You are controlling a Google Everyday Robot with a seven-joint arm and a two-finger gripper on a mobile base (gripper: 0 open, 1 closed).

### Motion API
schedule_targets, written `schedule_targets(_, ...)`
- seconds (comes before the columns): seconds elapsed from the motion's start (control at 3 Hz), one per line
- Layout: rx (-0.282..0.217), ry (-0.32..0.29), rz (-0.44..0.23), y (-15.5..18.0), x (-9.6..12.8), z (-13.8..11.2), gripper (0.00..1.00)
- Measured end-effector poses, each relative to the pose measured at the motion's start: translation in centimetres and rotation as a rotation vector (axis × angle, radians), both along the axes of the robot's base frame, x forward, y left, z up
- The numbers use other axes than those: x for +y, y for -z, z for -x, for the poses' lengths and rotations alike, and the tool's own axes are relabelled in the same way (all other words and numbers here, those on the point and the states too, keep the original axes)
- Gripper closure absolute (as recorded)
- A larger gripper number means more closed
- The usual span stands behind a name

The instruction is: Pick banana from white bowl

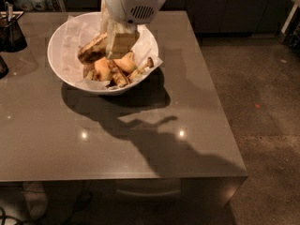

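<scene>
From my station I see the gripper (121,48) above the bowl (52,60), hanging from the white arm housing (133,3) that comes in from the top edge. Its beige tip sits over the middle of the fruit heap. I cannot tell whether it is apart or together, because the housing and the fruit hide that.

The banana (92,51) hangs over the bowl from the gripper's left side, tilted, with its brown-blotched body running down and left from the tip. It looks to be held by the gripper. Below and right of it sit shorter orange-yellow pieces (104,69), packed together on the paper (75,36) that lines the bowl and spills over the right rim.

The bowl stands on the far left part of the table (56,139), a glossy grey-brown top showing two small light glints. The shadow (154,144) of bowl and arm stretches across the table toward the near right corner. A dark container (11,32) stands at the left edge, well apart from the bowl. The floor (262,102) shows to the right.
</scene>
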State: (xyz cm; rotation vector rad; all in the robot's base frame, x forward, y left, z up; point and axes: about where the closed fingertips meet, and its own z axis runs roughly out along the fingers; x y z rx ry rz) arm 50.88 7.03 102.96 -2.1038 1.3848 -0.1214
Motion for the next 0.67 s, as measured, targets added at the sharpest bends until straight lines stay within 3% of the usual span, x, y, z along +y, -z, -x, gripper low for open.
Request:
schedule_targets(0.33,0.038,0.011,-0.077,0.69,0.16,3.00,1.00)
schedule_targets(0.67,0.038,0.011,-0.077,0.69,0.16,3.00,1.00)
